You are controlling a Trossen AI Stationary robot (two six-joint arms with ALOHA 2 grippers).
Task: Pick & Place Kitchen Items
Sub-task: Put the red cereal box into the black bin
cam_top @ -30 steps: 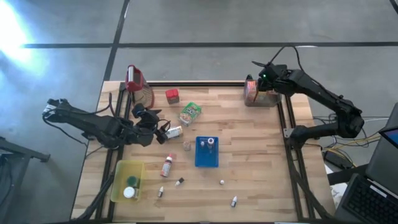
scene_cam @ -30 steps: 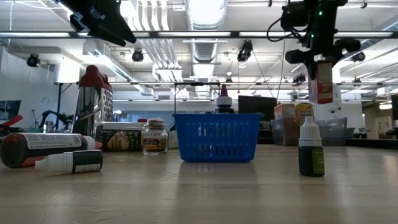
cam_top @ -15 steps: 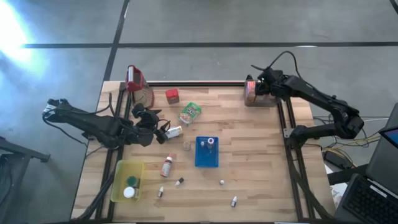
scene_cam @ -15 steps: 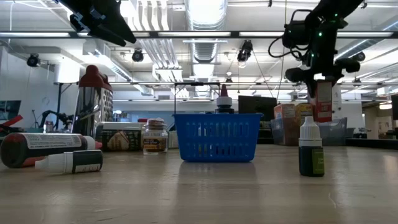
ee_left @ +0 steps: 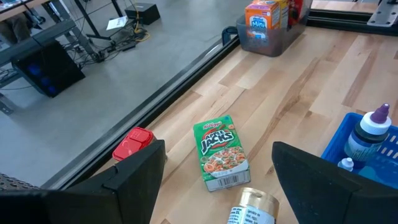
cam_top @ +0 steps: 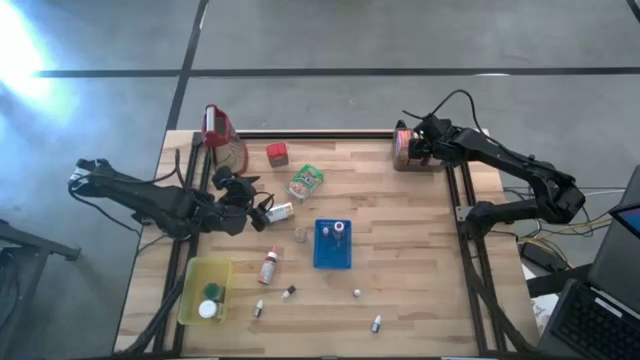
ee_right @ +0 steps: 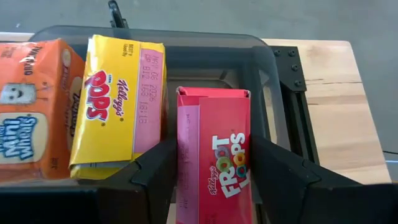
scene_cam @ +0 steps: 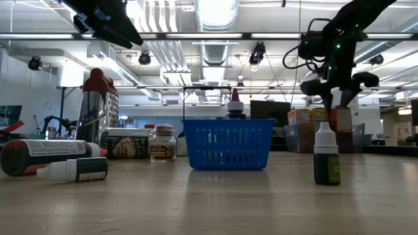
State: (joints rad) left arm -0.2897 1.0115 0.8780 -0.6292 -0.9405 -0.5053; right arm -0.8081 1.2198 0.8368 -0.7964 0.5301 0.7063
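My right gripper (ee_right: pixel 214 186) is shut on a red Froot Loops carton (ee_right: pixel 214 155) over the dark bin (cam_top: pixel 432 163) at the table's far right corner. A yellow carton (ee_right: pixel 118 99) and an orange carton (ee_right: pixel 31 106) stand in that bin. My left gripper (ee_left: pixel 217 149) hangs open above the table's left middle (cam_top: pixel 262 210) and touches nothing. Under it a green Apple Jacks carton (ee_left: pixel 221 152) lies flat, with a small tin (ee_left: pixel 252 208) on its side nearby. A small red carton (cam_top: pixel 277 154) stands near the far edge. My right gripper pinches the red carton's two broad faces (ee_right: pixel 186 168) between its fingers (ee_right: pixel 149 180), coming from above and slanting down. The carton (scene_cam: pixel 339 121) stands upright below the fingers, its lower part down inside the bin. Whether its bottom rests on the bin's floor, I cannot tell.
A blue perforated tray (cam_top: pixel 332 256) with small bottles stands mid-table. A yellow tray (cam_top: pixel 205 278) sits near the front left, and a tall grater with a red top (cam_top: pixel 222 135) at the far left. Several tiny bottles (cam_top: pixel 376 323) and a larger bottle (cam_top: pixel 268 267) are scattered along the near side.
My right gripper has gone down with the red carton, from well above the bin to among its walls. The carton has stayed upright in the hold.
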